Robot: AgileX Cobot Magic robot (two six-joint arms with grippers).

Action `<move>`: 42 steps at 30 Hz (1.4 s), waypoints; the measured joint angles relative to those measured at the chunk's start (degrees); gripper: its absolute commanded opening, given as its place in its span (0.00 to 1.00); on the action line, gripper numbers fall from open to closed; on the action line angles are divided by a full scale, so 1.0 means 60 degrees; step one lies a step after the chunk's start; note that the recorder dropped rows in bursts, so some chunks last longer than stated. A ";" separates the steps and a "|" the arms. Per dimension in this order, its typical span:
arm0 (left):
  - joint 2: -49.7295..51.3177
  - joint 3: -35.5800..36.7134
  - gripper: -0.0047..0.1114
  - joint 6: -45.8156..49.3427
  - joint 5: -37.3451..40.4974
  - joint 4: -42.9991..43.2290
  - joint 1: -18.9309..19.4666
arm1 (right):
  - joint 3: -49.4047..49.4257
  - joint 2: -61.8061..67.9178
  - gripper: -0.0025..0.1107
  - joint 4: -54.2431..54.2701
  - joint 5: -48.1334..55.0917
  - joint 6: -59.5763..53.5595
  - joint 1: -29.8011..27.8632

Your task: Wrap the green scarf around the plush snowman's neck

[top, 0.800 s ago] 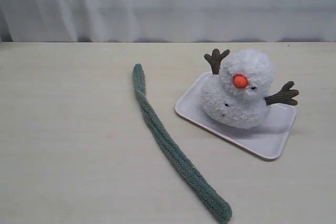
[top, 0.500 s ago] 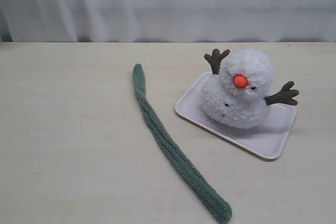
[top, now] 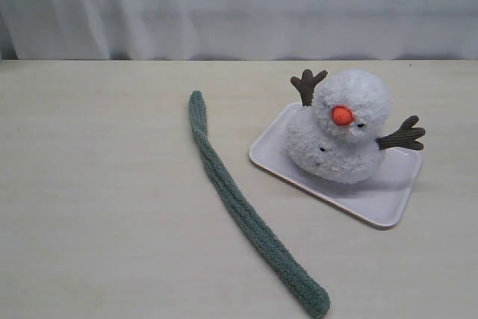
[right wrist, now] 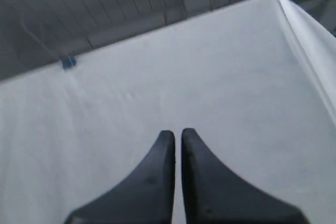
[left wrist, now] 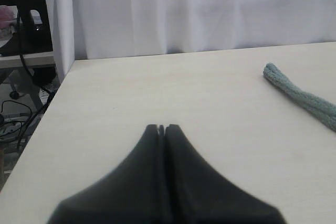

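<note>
The green scarf (top: pixel 239 203) lies stretched out flat on the table, running from the middle back toward the front right. To its right the plush snowman (top: pixel 340 128) leans on a white tray (top: pixel 388 199), its orange nose facing front; its neck crease is bare. One rounded end of the scarf (left wrist: pixel 302 95) shows in the left wrist view, well off to the side of my left gripper (left wrist: pixel 161 127), which is shut and empty over bare table. My right gripper (right wrist: pixel 178 132) is shut with nothing in it, pointing up toward the white curtain, high over the table. Neither gripper appears in the exterior view.
A white curtain (top: pixel 239 5) hangs behind the table's back edge. In the left wrist view the table's side edge (left wrist: pixel 50 103) drops off to cables and a stand on the floor.
</note>
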 measured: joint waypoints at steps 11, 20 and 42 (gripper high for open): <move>0.0000 0.0000 0.04 0.0000 0.0000 0.0000 0.0000 | -0.2850 0.0603 0.19 -0.2982 0.3435 0.2656 0.0000; 0.0000 0.0000 0.04 0.0000 0.0000 0.0000 0.0000 | -0.5537 0.3073 0.64 -0.5693 0.6860 0.4531 0.0000; 0.0000 0.0000 0.04 0.0000 0.0000 0.0000 0.0000 | -0.8454 1.0145 0.58 0.7183 1.5561 -1.0081 0.1076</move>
